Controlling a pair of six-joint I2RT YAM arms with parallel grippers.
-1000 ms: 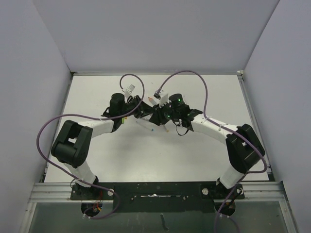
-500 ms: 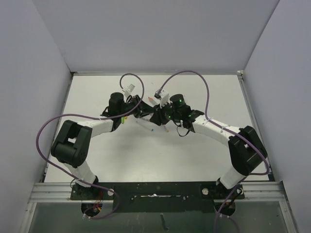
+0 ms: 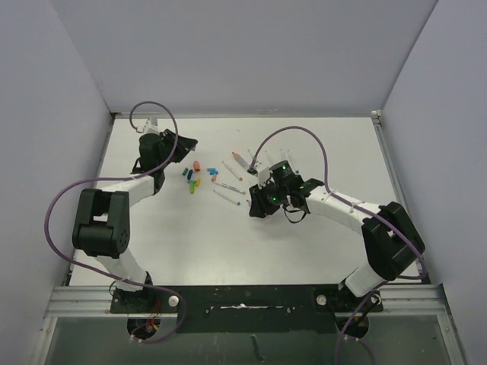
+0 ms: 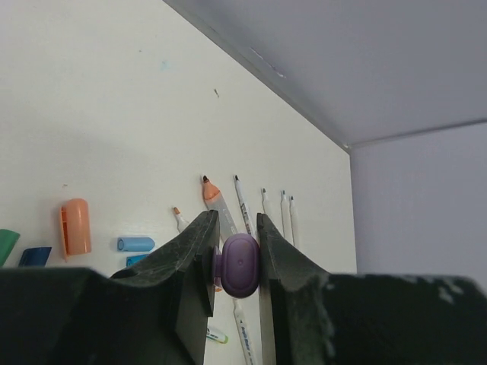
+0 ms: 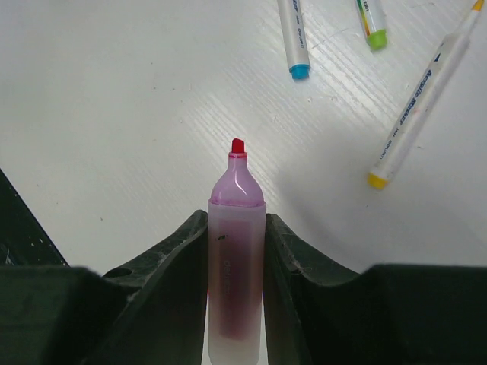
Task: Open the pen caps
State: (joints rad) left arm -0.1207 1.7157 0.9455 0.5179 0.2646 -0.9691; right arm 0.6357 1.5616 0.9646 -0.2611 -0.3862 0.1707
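My left gripper (image 4: pixel 234 237) is shut on a purple pen cap (image 4: pixel 240 266), held above the table; in the top view it (image 3: pixel 184 144) is at the far left. My right gripper (image 5: pixel 234 220) is shut on an uncapped pink-purple highlighter (image 5: pixel 236 251), red tip pointing away; in the top view it (image 3: pixel 256 211) is near the table's middle. Loose caps lie on the table: orange (image 4: pixel 75 226), light blue (image 4: pixel 136 244), green (image 4: pixel 6 247), and they show as a cluster in the top view (image 3: pixel 192 179).
Several uncapped thin white pens (image 4: pixel 243 205) and an orange-tipped highlighter (image 4: pixel 215 201) lie beyond the caps. In the right wrist view, pens with blue (image 5: pixel 293 38), green (image 5: pixel 373 26) and yellow (image 5: pixel 418 99) ends lie ahead. Grey walls enclose the white table (image 3: pixel 319 251).
The two grippers, together at the table's middle before, have pulled apart. The left has swung to the far left with the purple cap; the right has drawn back with the highlighter.
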